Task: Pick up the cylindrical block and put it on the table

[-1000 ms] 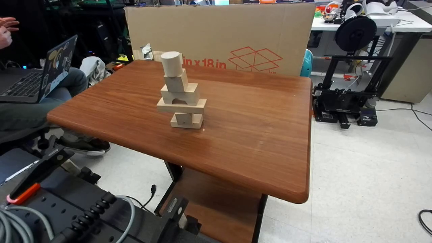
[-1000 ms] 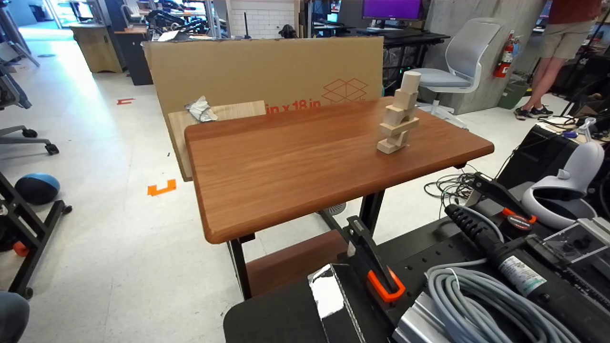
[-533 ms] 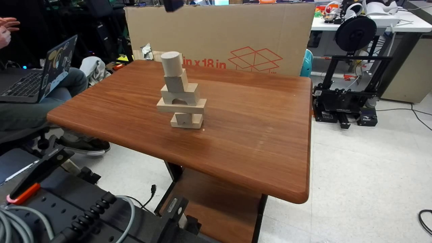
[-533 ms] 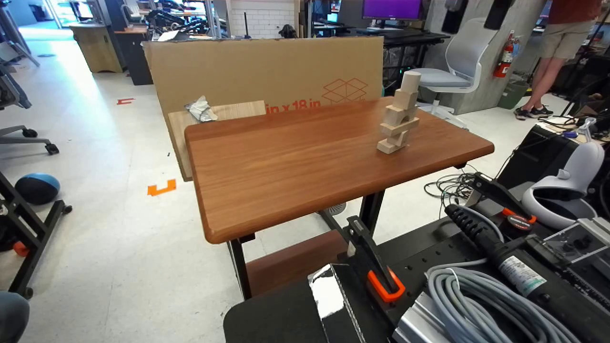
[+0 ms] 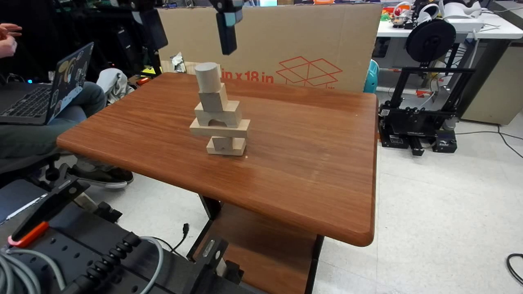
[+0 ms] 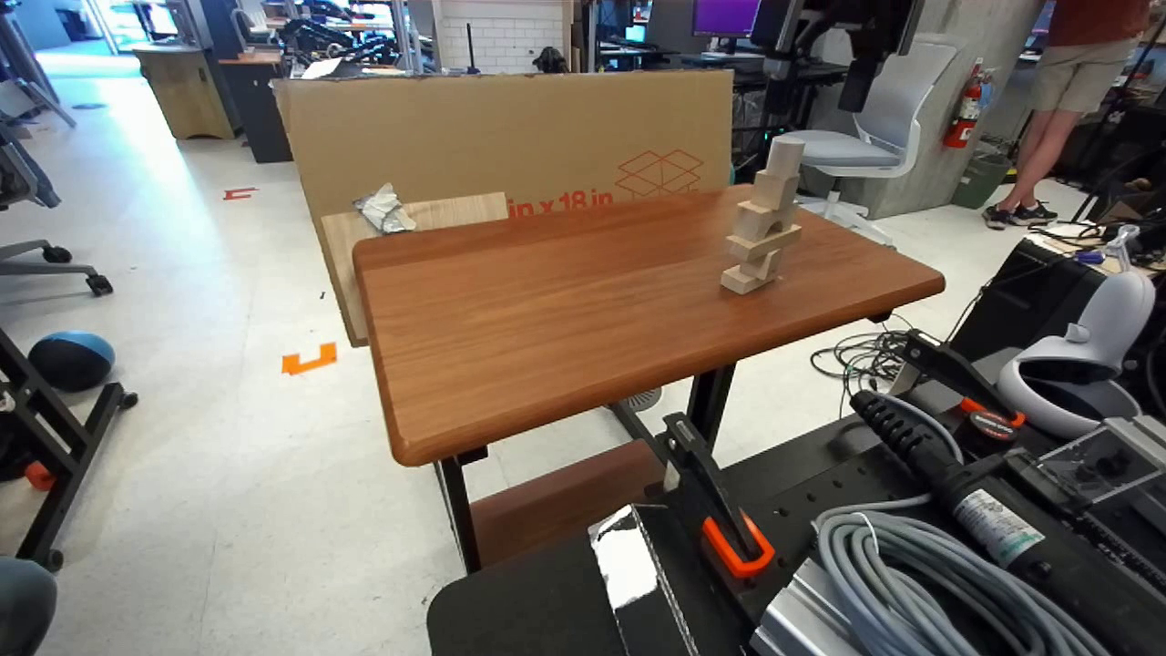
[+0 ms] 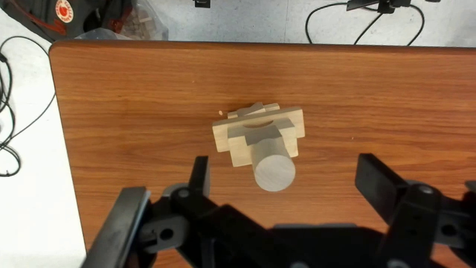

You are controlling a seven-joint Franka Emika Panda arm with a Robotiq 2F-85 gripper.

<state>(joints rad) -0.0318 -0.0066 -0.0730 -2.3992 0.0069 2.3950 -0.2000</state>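
In an exterior view, we are seeing the gripper (image 5: 195,48) descending into the upper left, jaws spread wide, while the cylindrical block (image 5: 207,77) is still topping the wooden stack (image 5: 218,130) left of centre; we are likely nearing the grasp.

End effector (image 7: 284,169) is hanging in midair, its fingers (image 5: 227,38) standing wide apart. In both exterior views, fingers are pointing downward, upper part running past top edge. In wrist view, fingertips are facing each other across wide gap, dark links (image 7: 223,219) showing nearer bottom edge.
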